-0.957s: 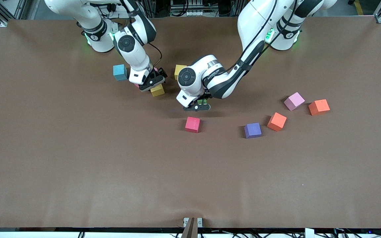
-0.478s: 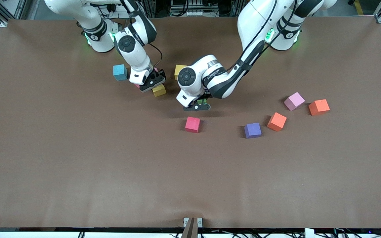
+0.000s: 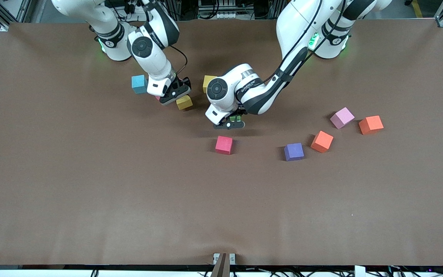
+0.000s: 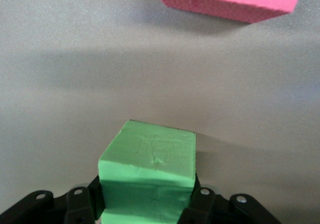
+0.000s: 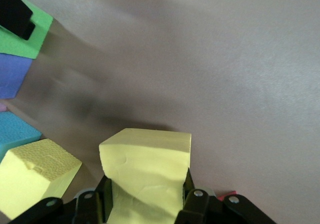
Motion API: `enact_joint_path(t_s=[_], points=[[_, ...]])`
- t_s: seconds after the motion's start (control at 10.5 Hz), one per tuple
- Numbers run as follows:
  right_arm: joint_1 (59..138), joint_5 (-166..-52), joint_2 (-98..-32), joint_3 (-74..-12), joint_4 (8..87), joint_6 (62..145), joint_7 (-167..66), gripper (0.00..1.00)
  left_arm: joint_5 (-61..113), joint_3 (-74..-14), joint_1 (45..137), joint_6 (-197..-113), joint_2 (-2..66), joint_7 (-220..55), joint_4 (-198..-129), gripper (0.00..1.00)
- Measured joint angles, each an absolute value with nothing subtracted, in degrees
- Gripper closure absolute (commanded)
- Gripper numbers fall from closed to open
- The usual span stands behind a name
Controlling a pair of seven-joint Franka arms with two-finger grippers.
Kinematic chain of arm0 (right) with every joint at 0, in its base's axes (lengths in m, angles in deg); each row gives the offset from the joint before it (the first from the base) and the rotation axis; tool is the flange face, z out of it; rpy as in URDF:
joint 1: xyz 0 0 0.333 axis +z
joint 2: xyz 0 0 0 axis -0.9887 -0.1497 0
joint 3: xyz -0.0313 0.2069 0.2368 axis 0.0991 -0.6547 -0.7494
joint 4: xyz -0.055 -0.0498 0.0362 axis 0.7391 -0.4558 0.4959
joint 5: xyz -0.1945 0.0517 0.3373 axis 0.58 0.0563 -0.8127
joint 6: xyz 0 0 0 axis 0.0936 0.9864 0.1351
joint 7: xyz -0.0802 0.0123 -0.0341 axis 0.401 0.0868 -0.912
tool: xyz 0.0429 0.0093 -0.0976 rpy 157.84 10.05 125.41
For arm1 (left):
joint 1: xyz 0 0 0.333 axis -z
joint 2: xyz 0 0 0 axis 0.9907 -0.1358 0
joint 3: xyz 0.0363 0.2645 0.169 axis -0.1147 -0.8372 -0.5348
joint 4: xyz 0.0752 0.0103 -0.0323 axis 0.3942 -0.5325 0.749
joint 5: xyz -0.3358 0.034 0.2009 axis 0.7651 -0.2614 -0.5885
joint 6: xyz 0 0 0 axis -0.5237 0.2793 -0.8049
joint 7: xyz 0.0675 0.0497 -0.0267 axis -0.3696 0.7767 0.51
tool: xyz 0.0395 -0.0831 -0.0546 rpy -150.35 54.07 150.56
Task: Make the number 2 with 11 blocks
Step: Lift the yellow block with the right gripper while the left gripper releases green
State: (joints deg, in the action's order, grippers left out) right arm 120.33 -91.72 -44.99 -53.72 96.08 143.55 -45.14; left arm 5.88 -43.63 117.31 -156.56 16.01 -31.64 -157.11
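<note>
Showing as small matte foam cubes, the blocks are lying scattered on the brown table (image 3: 90,173); a matte yellow foam cube (image 5: 146,171) is sitting between the fingers of the right gripper (image 3: 173,95), squeezed tight, over the table near a second yellow cube (image 3: 207,81) and a sky blue cube (image 3: 139,84); a green foam cube (image 4: 149,171) is sitting clamped in the left gripper (image 3: 232,122), which is hovering just above the table; a pink-red cube (image 3: 223,145) is lying nearer the front camera than that gripper; purple (image 3: 293,151), two orange (image 3: 322,141) and a pale pink cube (image 3: 342,117) are lying toward the left arm's end.
</note>
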Motion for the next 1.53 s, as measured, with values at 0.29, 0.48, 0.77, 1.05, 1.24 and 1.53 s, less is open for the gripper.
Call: enact_joint_path(t_s=[0.29, 0.48, 0.77, 1.05, 1.24, 1.53], points=[[116.82, -91.72, -44.58, -53.60, 96.15, 141.89, -52.84, 0.46, 5.86, -43.67, 117.29, -156.54, 16.04, -31.64, -157.16, 0.46], [113.46, -91.72, -44.54, -53.41, 96.15, 140.75, -58.78, 0.46, 5.85, -43.77, 117.28, -156.52, 16.06, -31.64, -157.20, 0.06], [110.15, -91.72, -44.40, -53.24, 95.86, 140.35, -64.20, 0.46, 5.43, -44.33, 117.14, -156.55, 16.00, -29.42, -158.04, 0.00], [109.20, -91.64, -44.20, -53.23, 93.87, 137.79, -67.75, 0.46, 5.08, -44.30, 117.17, -156.89, 16.12, -25.06, -157.34, 0.00], [109.21, -89.27, -44.20, -53.32, 92.50, 136.98, -68.45, 0.45, 5.08, -44.30, 117.06, -156.94, 16.85, -24.63, -156.11, 0.00], [109.26, -84.19, -44.20, -53.41, 91.55, 136.92, -68.62, 0.45, 5.08, -44.36, 115.97, -156.27, 21.04, -23.41, -155.41, 0.00]])
